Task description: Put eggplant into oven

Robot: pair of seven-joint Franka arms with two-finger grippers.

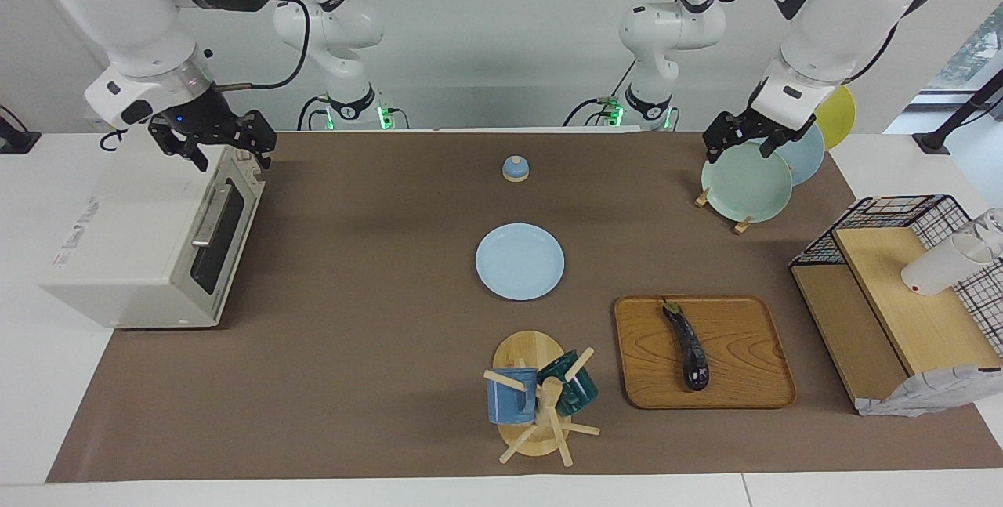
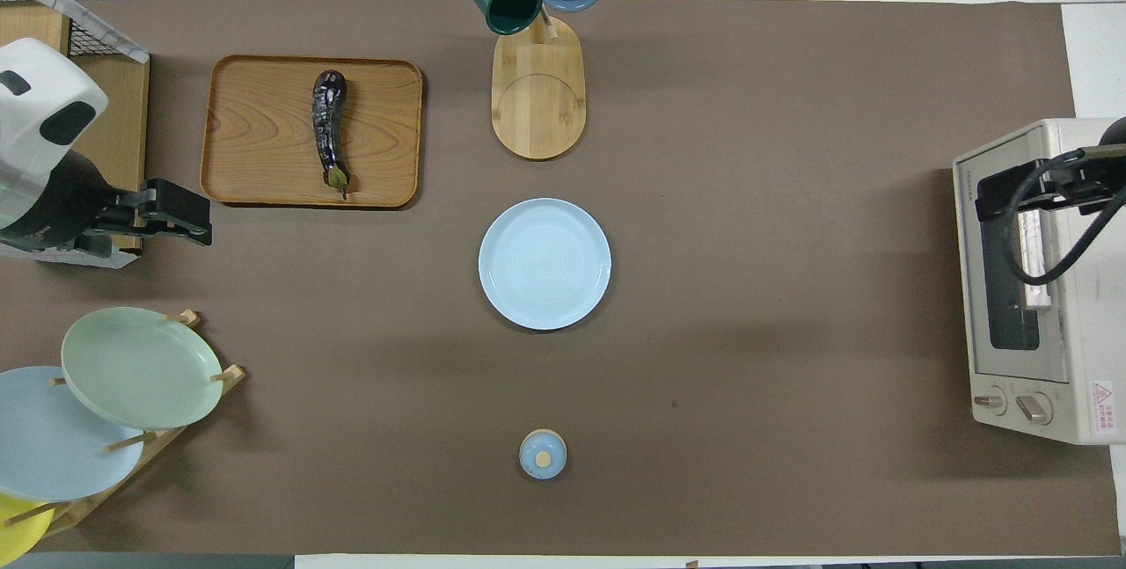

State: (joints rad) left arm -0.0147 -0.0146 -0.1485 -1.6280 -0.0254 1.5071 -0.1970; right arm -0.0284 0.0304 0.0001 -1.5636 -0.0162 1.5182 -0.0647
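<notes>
Brown table [image 1: 353, 350] is carrying a tray [image 1: 744, 389] where the eggplant [image 1: 687, 344] is lying, well apart from both arms' released jaws.

White arms [image 1: 133, 13], black cables

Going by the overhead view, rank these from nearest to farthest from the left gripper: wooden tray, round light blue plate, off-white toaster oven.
From the left gripper:
1. Rectangular wooden tray, beside it, holding the eggplant.
2. Round light blue plate, mid-table.
3. Boxy off-white toaster oven, at the right arm's end.
</notes>
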